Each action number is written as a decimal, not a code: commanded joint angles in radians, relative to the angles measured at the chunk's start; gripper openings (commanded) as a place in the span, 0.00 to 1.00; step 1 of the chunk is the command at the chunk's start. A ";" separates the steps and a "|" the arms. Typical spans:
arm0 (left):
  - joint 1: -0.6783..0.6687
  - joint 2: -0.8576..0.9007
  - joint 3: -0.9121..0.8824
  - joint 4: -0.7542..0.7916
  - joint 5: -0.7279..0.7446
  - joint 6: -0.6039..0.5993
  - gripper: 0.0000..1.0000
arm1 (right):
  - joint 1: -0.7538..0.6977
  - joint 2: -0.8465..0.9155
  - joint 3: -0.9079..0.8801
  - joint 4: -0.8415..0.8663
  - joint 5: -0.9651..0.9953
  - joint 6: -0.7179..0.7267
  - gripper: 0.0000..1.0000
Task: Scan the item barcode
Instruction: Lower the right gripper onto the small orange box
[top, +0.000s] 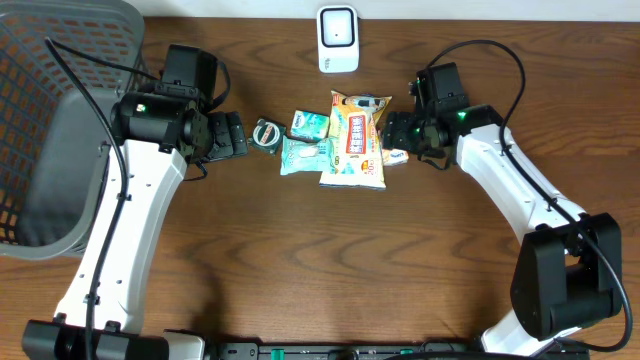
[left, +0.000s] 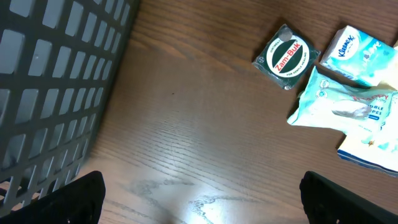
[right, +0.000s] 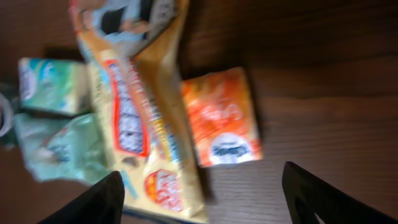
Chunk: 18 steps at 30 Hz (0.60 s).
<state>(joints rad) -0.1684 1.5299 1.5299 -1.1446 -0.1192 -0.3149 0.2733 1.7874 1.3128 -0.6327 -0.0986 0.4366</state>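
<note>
Two brand names readable, one label in part.
The round tin (left: 286, 57) reads "Zam-Buk"; the tissue pack (left: 360, 53) at its 3 o'clock reads "Kleenex"; the wipes pack (left: 348, 106) at its 4 o'clock shows only "…BLE …PES". Other print is too blurred.

Small orange packet (right: 222, 118) lies flat, label up, right against yellow snack bag (top: 358, 140); white scanner (top: 338, 40) sits apart, beyond the bag.

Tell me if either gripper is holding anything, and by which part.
Nothing is held. Left gripper and right gripper are both open; the right hangs over the orange packet, jaws wide of it.
</note>
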 joint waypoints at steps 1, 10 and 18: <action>0.002 -0.002 -0.001 -0.002 -0.016 -0.005 0.98 | 0.003 -0.023 0.007 0.000 0.101 0.005 0.77; 0.002 -0.002 -0.001 -0.002 -0.016 -0.005 0.99 | 0.002 0.023 0.007 0.023 0.138 0.005 0.74; 0.002 -0.002 -0.001 -0.002 -0.016 -0.005 0.99 | 0.002 0.091 0.007 0.032 0.141 0.004 0.47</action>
<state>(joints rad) -0.1684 1.5299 1.5299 -1.1446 -0.1192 -0.3149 0.2733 1.8519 1.3128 -0.6052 0.0238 0.4404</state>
